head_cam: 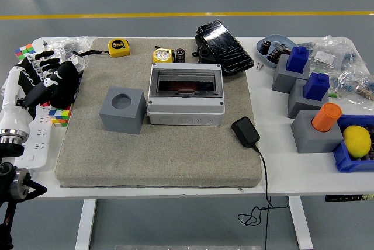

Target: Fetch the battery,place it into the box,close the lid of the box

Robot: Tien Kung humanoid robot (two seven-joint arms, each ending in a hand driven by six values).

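A small black battery stands upright at the back of the grey mat, next to a yellow tape measure. The grey junction box sits mid-mat, and its dark window lid faces up. I cannot tell whether the lid is latched. My left hand hovers at the mat's left edge over a white power strip. Its fingers are relaxed and hold nothing. It is far left of the box and the battery. The right arm is not in view.
A grey cube with a round hole stands left of the box. A black charger with its cable lies to the right. A black pouch, a dish of small parts, grey blocks and a blue bin with a lemon fill the back and right.
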